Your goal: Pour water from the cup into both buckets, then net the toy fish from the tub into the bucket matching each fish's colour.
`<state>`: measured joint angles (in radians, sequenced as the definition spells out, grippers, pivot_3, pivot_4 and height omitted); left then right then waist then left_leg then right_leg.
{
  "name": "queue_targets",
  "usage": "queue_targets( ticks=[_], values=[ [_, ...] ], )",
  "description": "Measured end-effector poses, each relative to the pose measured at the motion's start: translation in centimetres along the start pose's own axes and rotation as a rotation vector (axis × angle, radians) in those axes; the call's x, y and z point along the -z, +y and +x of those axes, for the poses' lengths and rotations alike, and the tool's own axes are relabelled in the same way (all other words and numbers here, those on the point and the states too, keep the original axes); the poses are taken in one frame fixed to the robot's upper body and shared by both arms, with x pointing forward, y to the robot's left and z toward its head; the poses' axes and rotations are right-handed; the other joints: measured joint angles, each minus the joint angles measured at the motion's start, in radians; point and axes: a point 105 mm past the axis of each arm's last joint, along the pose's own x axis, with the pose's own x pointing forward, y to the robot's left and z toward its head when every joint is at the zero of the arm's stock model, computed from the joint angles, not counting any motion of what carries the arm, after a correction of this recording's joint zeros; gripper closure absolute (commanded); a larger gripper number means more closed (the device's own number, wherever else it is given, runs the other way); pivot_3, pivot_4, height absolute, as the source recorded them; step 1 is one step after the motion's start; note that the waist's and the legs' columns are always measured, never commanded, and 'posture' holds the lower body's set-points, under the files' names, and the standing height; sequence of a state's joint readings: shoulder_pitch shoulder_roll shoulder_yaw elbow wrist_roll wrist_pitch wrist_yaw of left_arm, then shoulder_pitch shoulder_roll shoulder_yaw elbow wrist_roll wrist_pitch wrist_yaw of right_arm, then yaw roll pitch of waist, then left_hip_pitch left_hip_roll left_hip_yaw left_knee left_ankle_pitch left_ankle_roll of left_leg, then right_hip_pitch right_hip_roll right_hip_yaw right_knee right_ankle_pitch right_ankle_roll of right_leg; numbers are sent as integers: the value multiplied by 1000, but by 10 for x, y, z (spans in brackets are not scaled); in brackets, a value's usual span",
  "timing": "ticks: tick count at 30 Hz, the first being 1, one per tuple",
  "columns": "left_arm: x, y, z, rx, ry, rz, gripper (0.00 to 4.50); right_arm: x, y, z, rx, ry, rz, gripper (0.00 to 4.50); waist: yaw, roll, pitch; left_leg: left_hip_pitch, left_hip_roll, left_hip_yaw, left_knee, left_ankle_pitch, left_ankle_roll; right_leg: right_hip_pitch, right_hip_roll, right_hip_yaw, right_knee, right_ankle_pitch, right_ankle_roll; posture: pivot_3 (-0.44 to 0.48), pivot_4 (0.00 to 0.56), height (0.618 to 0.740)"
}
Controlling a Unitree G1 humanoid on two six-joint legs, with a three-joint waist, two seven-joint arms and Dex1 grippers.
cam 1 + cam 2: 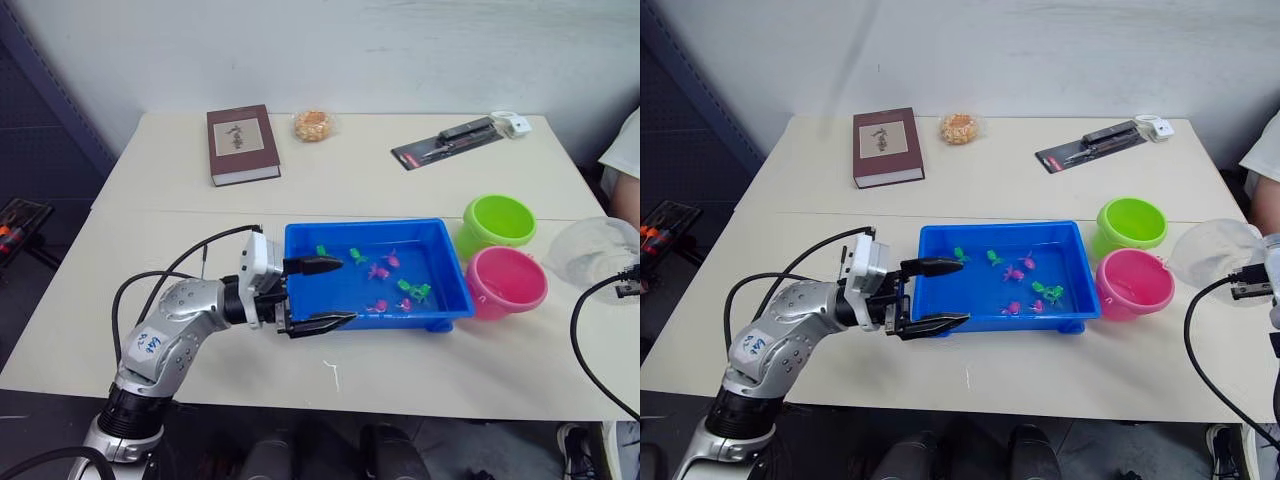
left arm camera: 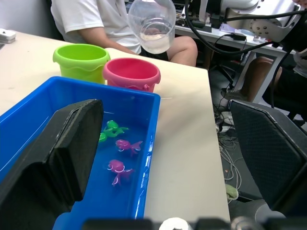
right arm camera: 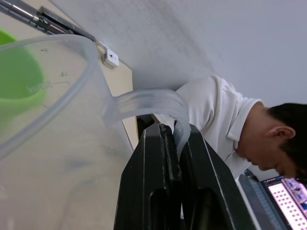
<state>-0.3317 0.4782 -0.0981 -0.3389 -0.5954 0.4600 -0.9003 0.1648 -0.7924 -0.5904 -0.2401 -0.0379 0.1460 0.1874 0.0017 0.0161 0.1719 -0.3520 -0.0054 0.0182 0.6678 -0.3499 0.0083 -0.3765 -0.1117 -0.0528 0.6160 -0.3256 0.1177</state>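
Cup point(image 1: 1218, 252) in right tool point(image 3: 173, 139), beside pink bucket point(image 1: 1134, 281)

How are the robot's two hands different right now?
The left end effector is open and empty, hovering at the blue tub's near end; the right end effector is shut on the clear cup's handle, holding it in the air beside the pink bucket. Both have two black fingers.

Left gripper point(image 2: 163, 158) gapes wide at the blue tub's point(image 2: 144, 143) near end, fish point(image 2: 117, 168) floating inside. Beyond sit the green bucket point(image 2: 81, 60) and pink bucket point(image 2: 132, 74), the clear cup point(image 2: 152, 24) hanging above.
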Motion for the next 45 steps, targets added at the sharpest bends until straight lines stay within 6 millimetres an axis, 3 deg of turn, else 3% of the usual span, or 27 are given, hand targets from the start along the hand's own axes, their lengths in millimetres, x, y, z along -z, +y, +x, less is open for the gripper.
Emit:
queue_targets(
  ticks=[6,14,30,45],
  values=[
    [-2,1,2,-5,-7,18,0,-12,4,7,-10,-51,-51,4480,0,0,0,0,0,0,0,0,0,0,0,0,0,0,0,0,150,738],
    [-2,3,5,-21,-19,18,0,-4,6,10,-18,-21,-117,4480,2,0,0,0,0,0,0,0,0,0,0,-1,1,0,1,0,150,738],
    [-3,4,5,-38,-19,25,0,-9,13,8,-40,-94,-317,4480,0,0,0,0,0,0,0,1,-1,0,0,-1,1,0,1,0,150,738],
    [-4,5,5,-41,-14,35,0,-13,17,8,-8,-140,-341,4480,0,0,0,0,0,0,0,1,-1,0,0,-1,1,0,1,0,150,738]
  ],
)
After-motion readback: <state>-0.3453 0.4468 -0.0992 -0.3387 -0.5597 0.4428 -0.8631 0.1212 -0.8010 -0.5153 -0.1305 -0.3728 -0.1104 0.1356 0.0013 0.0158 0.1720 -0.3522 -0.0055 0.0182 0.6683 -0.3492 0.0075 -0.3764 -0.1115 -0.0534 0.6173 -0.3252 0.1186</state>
